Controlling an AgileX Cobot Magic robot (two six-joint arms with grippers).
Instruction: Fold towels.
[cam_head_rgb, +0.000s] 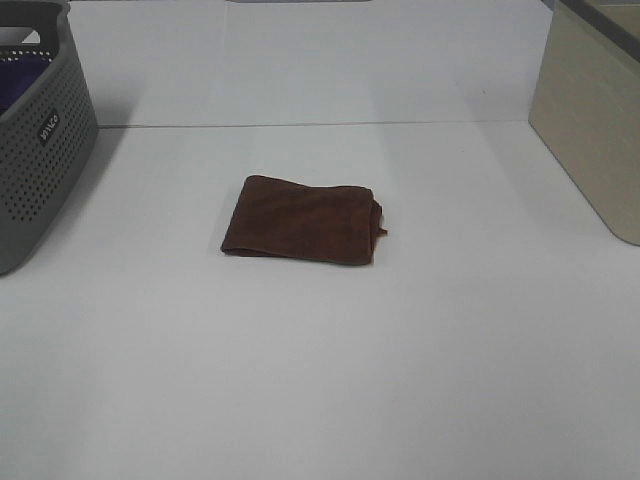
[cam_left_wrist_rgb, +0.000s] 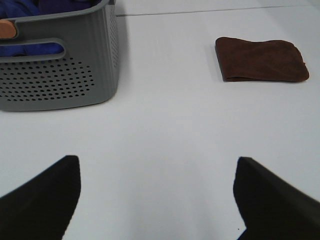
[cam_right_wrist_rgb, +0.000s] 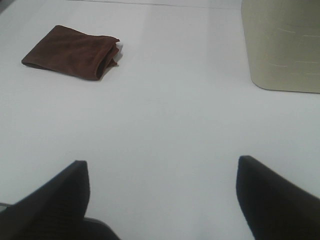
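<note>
A brown towel (cam_head_rgb: 303, 221) lies folded into a small rectangle in the middle of the white table. It also shows in the left wrist view (cam_left_wrist_rgb: 261, 59) and in the right wrist view (cam_right_wrist_rgb: 72, 51). My left gripper (cam_left_wrist_rgb: 157, 200) is open and empty, well short of the towel. My right gripper (cam_right_wrist_rgb: 162, 200) is open and empty, also far from the towel. Neither arm shows in the exterior high view.
A grey perforated basket (cam_head_rgb: 40, 140) stands at the left edge; it holds blue and purple cloth (cam_left_wrist_rgb: 30, 7). A beige bin (cam_head_rgb: 595, 110) stands at the right edge, also in the right wrist view (cam_right_wrist_rgb: 280, 45).
</note>
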